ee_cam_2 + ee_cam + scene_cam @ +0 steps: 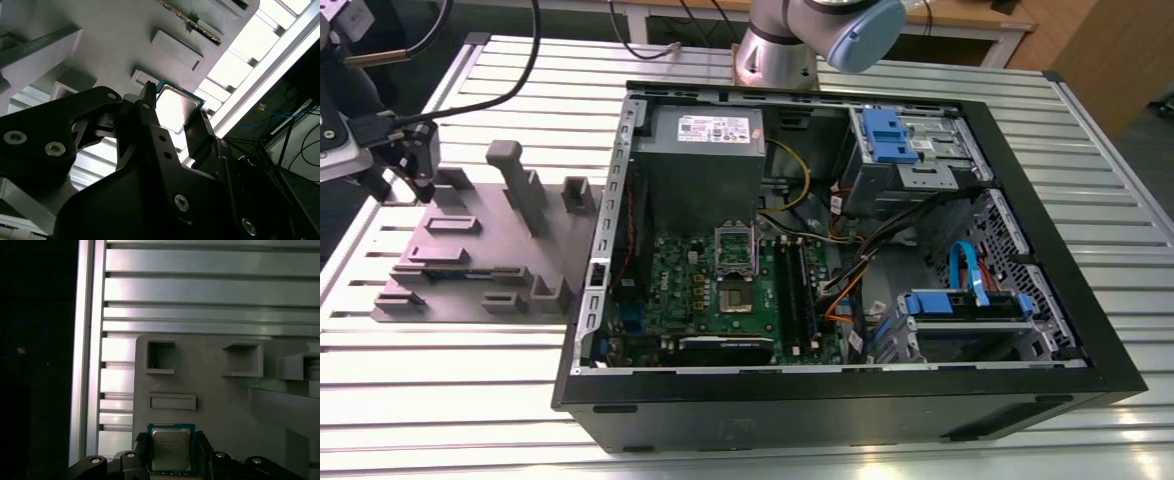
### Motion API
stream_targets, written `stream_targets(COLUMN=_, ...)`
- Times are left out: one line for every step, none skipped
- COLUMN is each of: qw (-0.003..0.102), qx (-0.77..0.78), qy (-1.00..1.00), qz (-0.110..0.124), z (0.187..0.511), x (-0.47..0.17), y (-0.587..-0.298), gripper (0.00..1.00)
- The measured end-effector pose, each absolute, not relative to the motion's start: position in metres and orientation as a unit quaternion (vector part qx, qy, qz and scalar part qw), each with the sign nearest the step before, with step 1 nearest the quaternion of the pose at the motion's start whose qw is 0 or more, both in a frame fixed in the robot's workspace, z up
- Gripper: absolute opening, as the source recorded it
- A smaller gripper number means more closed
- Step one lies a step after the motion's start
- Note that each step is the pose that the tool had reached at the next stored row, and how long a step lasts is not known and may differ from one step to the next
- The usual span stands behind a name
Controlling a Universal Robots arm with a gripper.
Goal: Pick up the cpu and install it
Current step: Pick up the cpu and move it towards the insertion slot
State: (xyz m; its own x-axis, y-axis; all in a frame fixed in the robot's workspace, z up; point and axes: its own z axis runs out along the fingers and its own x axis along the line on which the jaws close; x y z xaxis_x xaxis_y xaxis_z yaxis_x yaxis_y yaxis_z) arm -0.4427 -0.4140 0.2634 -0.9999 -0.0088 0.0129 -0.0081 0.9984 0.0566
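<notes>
**The cpu gripped edgewise over a corner of the grey parts tray**

The pincer is closed on the cpu, with its two black fingers pressed against opposite edges of the chip. It is held over a corner of the grey tray, near the edge of the slatted surface on the exterior view's left. The chip is lifted clear of the tray. The open computer case and its socket are well apart from it. The hold is judged thin: the chip could be tilted or dropped if jolted, and contacts could be bent if it were seated askew.
</notes>
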Motion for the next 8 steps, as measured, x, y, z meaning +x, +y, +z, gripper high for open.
stream_targets(qw=0.007, qx=0.004, qy=-1.0, qz=-0.028, z=0.2636, x=-0.4427, y=-0.414, gripper=0.47)
stream_targets(qw=0.007, qx=0.004, qy=-1.0, qz=-0.028, z=0.264, x=-0.4427, y=-0.414, gripper=0.47)
stream_targets(qw=0.007, qx=0.004, qy=-1.0, qz=-0.028, z=0.2643, x=-0.4427, y=-0.414, gripper=0.47)
stream_targets(qw=0.007, qx=0.004, qy=-1.0, qz=-0.028, z=0.2647, x=-0.4428, y=-0.414, gripper=0.47)
stream_targets(qw=0.007, qx=0.004, qy=-1.0, qz=-0.028, z=0.2649, x=-0.4427, y=-0.414, gripper=0.47)
stream_targets(qw=0.006, qx=0.004, qy=-1.0, qz=-0.028, z=0.2652, x=-0.4427, y=-0.414, gripper=0.47)
stream_targets(qw=0.007, qx=0.004, qy=-1.0, qz=-0.028, z=0.2655, x=-0.4427, y=-0.414, gripper=0.47)
stream_targets(qw=0.007, qx=0.004, qy=-1.0, qz=-0.028, z=0.2658, x=-0.4427, y=-0.414, gripper=0.47)
